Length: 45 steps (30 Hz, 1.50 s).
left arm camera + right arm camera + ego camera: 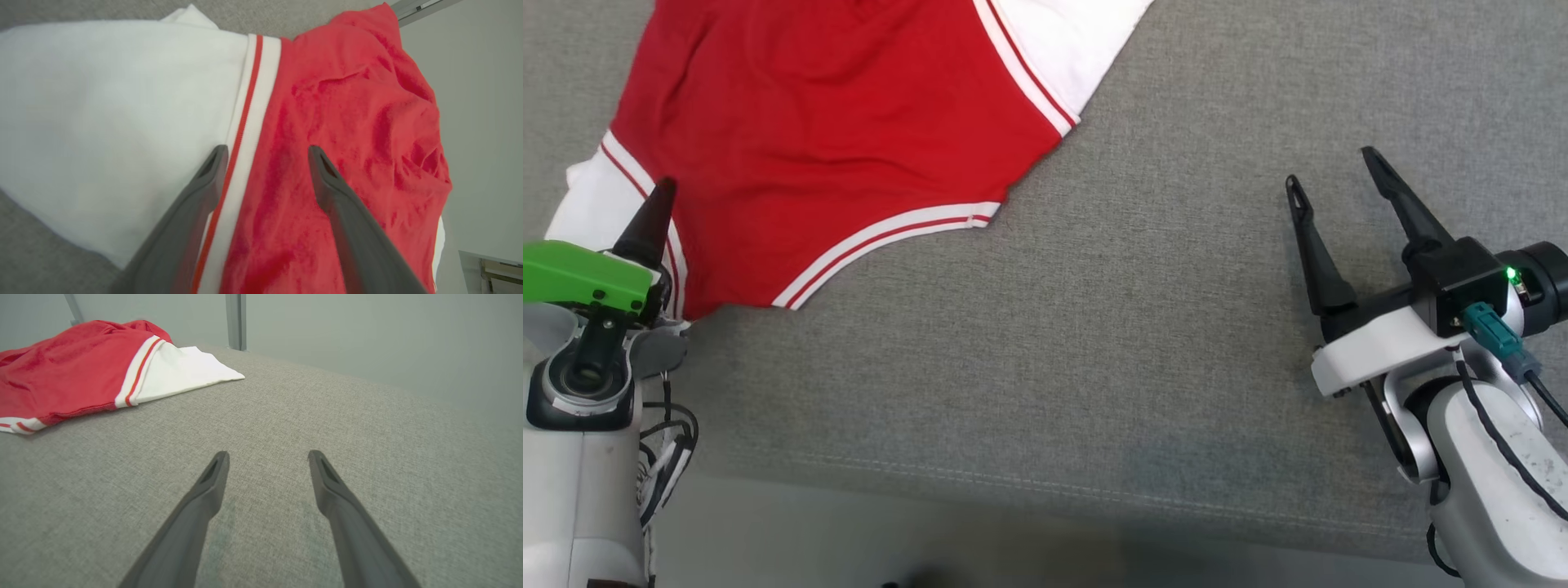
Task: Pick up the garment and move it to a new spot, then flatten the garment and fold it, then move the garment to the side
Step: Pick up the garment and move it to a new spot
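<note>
Toward the far left corner of the grey fabric-covered surface [1135, 327] lies the garment [833, 147], a red top with white sleeves, spread loosely, rumpled and unfolded. The left gripper [267, 149] hovers over its near-left part, fingers spread to either side of the striped seam [249, 102] beside a white sleeve [102, 122], pinching nothing. The right gripper [1330, 167] hangs near the right edge over bare fabric, well apart from the garment, fingers spread too. Nothing is held. I judge that flattening, folding and moving aside all remain.
</note>
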Motion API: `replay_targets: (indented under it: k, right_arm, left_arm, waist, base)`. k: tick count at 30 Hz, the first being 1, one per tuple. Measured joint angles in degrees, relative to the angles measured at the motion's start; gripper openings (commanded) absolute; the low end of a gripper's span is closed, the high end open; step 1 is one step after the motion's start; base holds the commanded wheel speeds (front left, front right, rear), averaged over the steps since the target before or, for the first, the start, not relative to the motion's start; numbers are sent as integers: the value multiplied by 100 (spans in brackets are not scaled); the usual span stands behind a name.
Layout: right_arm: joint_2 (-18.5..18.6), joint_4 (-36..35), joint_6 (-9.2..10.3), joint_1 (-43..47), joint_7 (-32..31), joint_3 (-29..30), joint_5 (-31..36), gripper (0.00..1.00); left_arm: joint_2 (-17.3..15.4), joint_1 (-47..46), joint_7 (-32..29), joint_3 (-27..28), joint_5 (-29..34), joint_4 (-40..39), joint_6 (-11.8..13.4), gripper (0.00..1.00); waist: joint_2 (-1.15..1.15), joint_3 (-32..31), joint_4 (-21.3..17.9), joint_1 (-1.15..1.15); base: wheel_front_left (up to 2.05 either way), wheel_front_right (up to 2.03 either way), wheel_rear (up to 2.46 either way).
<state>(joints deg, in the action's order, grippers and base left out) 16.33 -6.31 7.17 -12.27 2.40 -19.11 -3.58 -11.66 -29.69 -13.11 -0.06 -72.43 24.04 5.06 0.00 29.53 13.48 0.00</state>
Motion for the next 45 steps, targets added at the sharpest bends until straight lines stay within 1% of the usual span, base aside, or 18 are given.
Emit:
replay_targets:
  k: [3,7,14,15,16,17,19,22,24,26,28,31,34,37,42,45]
  right_arm:
    - [-19,8,1,-79,1,51,33,100]
    - [-102,14,1,-135,2,80,63,100]
    - [-209,21,0,-166,64,236,105,100]
    - [-222,36,0,-169,74,236,105,100]
    - [-240,52,0,-169,99,236,105,100]
    - [-256,67,1,-169,105,237,105,100]
    - [-288,89,1,-169,108,240,105,100]
    - [-342,174,1,-192,166,216,104,100]
    - [-381,257,1,-193,213,223,103,100]
    - [-410,372,0,-191,266,243,89,100]
    - [-439,491,0,-180,314,268,56,100]
    - [-537,676,1,-122,422,259,0,100]
    - [-656,911,0,-53,520,129,-59,100]
    - [-814,1133,-25,102,619,-57,-151,100]
    - [-1129,1457,-121,314,786,-354,-316,100]
    - [-1198,1624,-137,477,850,-431,-397,100]
  left_arm:
    - [-33,-178,-25,8,-47,203,1,100]
    - [-215,-401,-30,55,-41,408,0,100]
    - [-330,-733,-43,111,-40,660,-25,100]
    - [-342,-748,-44,110,-41,703,-60,98]
    - [-353,-757,-52,107,-42,745,-83,22]
    - [-375,-764,-91,101,-42,792,-99,0]
    - [-459,-772,-212,45,-42,891,-127,0]
    - [-525,-775,-285,-32,-41,949,-326,0]
    - [-514,-775,-301,-53,-43,942,-475,0]
    - [-398,-775,-332,-98,-62,896,-638,0]
    - [-186,-775,-391,-235,-101,804,-827,0]
    - [129,-755,-660,-558,-110,619,-1087,0]
    - [438,-632,-1060,-971,-190,389,-1173,0]
    - [654,-391,-1384,-1443,-182,118,-1213,0]
    - [872,75,-1633,-2067,-152,-245,-1213,0]
    - [924,370,-1670,-2388,-152,-388,-1213,0]
  waist:
    - [0,214,-83,0]
    - [0,422,-208,0]
    - [1,603,-371,0]
    - [0,606,-386,0]
    - [0,600,-397,0]
    - [1,591,-405,0]
    - [0,583,-418,0]
    - [0,555,-441,0]
    - [0,513,-456,0]
    - [0,454,-467,0]
    - [0,381,-474,0]
    - [0,245,-482,0]
    - [0,77,-498,0]
    - [0,-119,-529,0]
    - [0,-473,-633,0]
    - [0,-683,-747,0]
  base:
    - [0,0,0]
    - [0,0,0]
    - [0,0,0]
    - [0,0,0]
    - [0,0,0]
    - [0,0,0]
    - [0,0,0]
    - [0,0,0]
    - [0,0,0]
    - [0,0,0]
    - [0,0,0]
    - [0,0,0]
    - [0,0,0]
    - [0,0,0]
    - [0,0,0]
    - [0,0,0]
